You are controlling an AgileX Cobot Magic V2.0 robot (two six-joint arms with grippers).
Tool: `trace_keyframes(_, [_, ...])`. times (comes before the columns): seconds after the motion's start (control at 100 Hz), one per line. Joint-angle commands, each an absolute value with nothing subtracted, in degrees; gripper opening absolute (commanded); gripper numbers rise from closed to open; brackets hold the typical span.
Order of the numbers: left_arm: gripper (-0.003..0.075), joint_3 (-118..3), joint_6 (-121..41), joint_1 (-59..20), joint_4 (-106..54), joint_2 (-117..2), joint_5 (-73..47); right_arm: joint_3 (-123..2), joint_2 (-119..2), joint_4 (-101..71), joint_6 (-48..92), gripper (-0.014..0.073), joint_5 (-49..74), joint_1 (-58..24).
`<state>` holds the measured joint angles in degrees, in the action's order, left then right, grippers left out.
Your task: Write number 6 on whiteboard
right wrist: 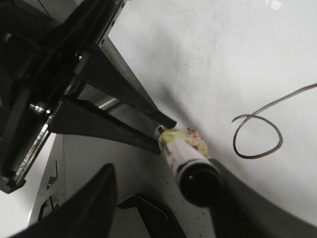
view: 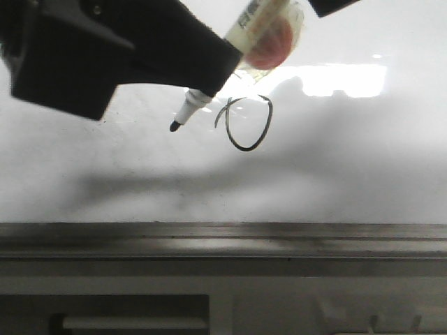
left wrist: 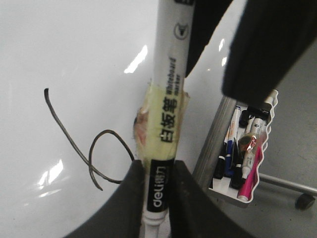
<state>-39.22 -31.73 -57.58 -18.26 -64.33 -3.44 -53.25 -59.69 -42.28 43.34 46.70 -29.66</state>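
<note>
The whiteboard fills the front view, with a bright glare at the upper right. The number 6 is a thin black looped stroke with a curved tail; it also shows in the left wrist view and the right wrist view. My left gripper is shut on a white marker wrapped in yellow tape. Its black tip points down-left, just left of the stroke. My right gripper is open, its fingers either side of the marker's rear end.
A grey metal rail runs along the board's lower edge. A white tray holding several spare markers hangs beside the board's frame. The left arm's black body sits close to my right gripper.
</note>
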Motion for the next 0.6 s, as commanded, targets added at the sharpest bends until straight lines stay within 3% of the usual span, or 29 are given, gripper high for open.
trace_keyframes(0.0, [-0.0020,-41.21,-30.83,-57.16,-21.30,-62.90,1.05,-55.00,-58.79,-44.39,43.81,0.0448,44.81,-28.90])
trace_keyframes(0.35, [-0.0020,-36.94,-30.72,-44.78,-45.96,-53.68,2.19,-46.02,-48.16,-42.07,42.59,0.0448,43.13,-17.96])
trace_keyframes(0.59, [-0.0020,-32.34,-30.72,-43.94,-62.13,-53.35,7.58,-37.71,-41.18,-44.71,42.12,0.0448,36.55,-17.20])
